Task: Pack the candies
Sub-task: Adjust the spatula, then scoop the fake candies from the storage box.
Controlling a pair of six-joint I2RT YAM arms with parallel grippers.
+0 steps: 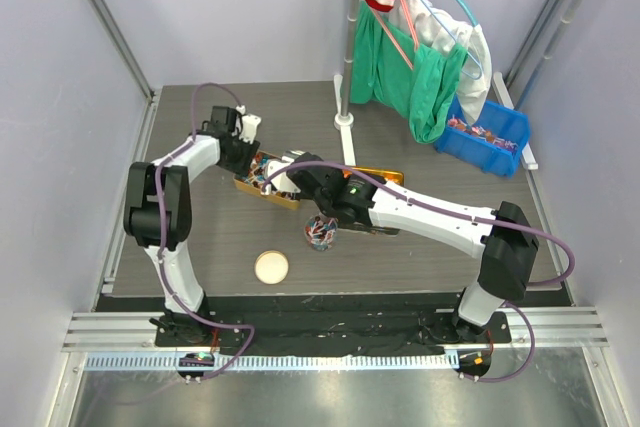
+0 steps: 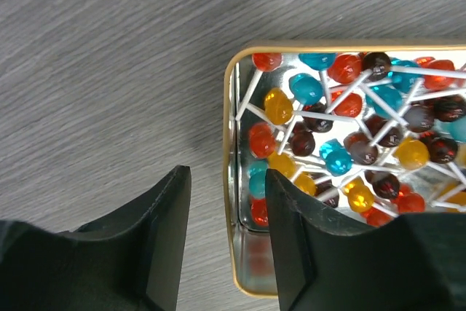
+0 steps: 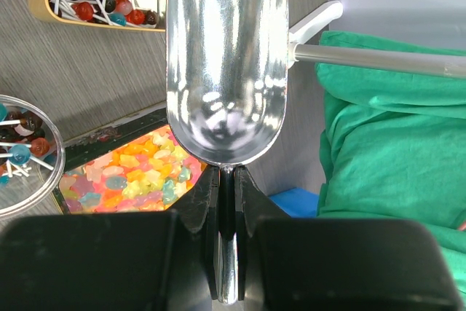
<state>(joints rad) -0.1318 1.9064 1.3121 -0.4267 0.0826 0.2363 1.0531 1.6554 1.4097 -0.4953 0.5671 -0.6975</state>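
Grip status | left end effector (image 2: 226,174) spread astride lollipop tin (image 2: 342,45) wall | right end effector (image 3: 227,177) pinching metal scoop (image 3: 226,56) handle

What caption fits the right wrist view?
Right gripper shut on the handle of an empty metal scoop, jelly sweets beyond it.

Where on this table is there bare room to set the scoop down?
Bare wood: the back strip behind the lollipop tin, left of the stand base; and the patch between the right arm and the blue bin. Crowded: the centre, with tin, jelly tray, cup and lid.
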